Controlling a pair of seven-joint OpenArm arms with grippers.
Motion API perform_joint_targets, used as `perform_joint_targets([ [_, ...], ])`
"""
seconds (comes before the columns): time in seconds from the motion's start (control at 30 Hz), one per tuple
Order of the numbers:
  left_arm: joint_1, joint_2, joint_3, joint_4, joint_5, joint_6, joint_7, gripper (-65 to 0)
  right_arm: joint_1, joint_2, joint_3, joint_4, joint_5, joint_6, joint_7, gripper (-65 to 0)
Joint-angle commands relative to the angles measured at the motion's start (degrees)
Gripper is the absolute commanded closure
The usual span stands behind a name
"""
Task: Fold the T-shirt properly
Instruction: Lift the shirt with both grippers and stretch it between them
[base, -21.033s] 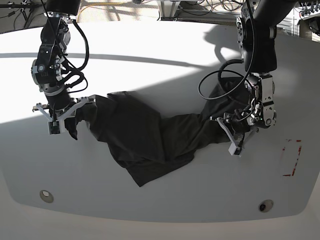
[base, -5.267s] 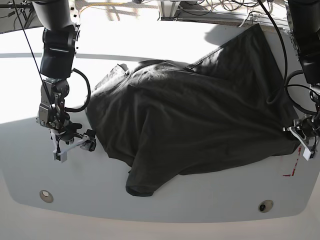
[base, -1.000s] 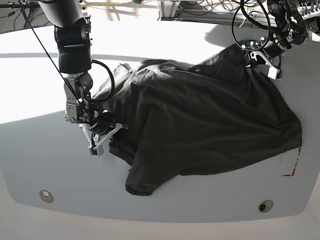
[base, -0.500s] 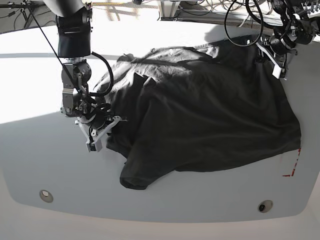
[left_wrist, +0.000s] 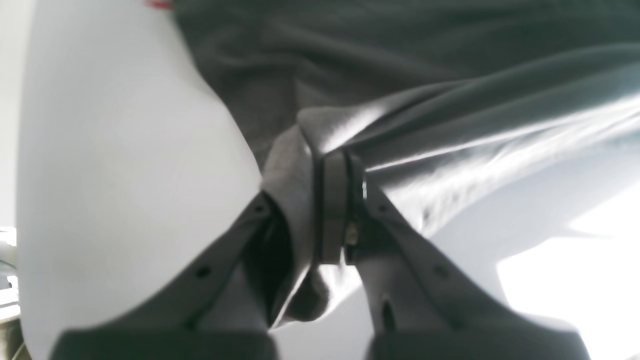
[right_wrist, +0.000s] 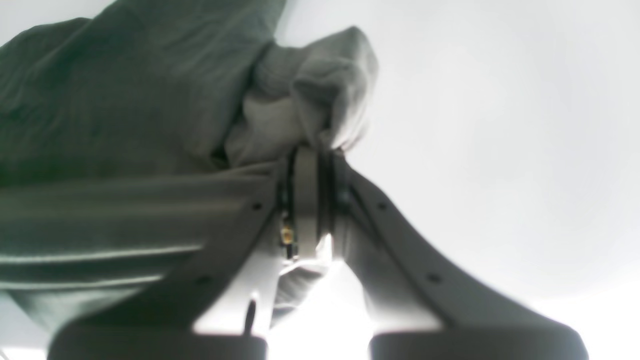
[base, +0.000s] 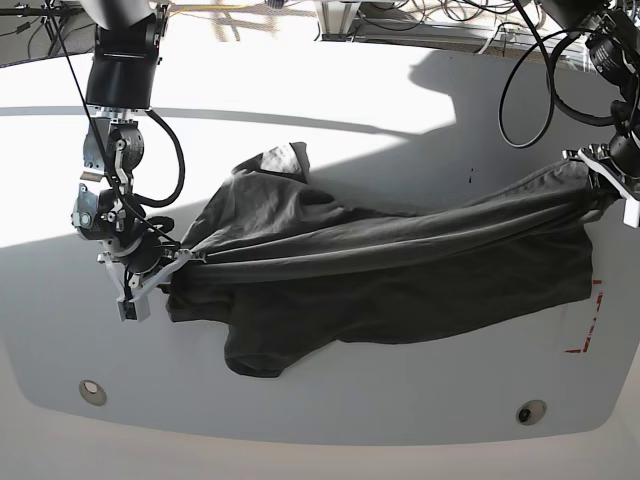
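Both pincers, left pincer (base: 612, 183) at 3 o'clock and right pincer (base: 150, 280) at 9, each pinching the T-shirt (base: 380, 280), have just pulled it taut across the bench (base: 300, 130), readying a flat spread.

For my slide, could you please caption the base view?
Both pincers, left and right, clamp the dark T-shirt and stretch it across the white table.

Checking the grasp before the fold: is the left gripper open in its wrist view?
No, the left gripper is shut on a bunched edge of the T-shirt, cloth pinched between its fingers.
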Motion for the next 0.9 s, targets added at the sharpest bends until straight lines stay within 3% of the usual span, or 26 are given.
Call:
perform_joint_targets([
  [0.0, -4.49, -0.81, -1.10, 0.92, -2.02, -0.26, 1.98, 0.0, 3.42, 2.35, 0.35, 1.37, 0.37, 0.30, 1.92, -0.5],
  [0.13, -11.52, -3.54, -1.89, 0.92, -3.34, -0.17, 4.62, 0.0, 6.23, 3.58, 0.35, 1.11, 0.37, 0.30, 1.74, -0.5],
  [0.3, -17.59, -3.54, -1.27, 0.92, -3.16, -0.17, 4.70, 0.0, 9.22, 4.98, 0.35, 1.11, 0.45, 0.39, 1.57, -0.5],
  [0.53, -25.41, -4.15, 1.98, 0.92, -3.07, -0.17, 4.70, 0.0, 13.71, 5.51, 0.35, 1.55, 0.45, 0.39, 1.48, -0.5],
  [0.87, -40.62, -8.55, 8.13, 0.84, 0.62, -0.17, 4.70, 0.0, 23.90, 8.06, 0.08, 1.20, 0.45, 1.62, 1.57, -0.5],
])
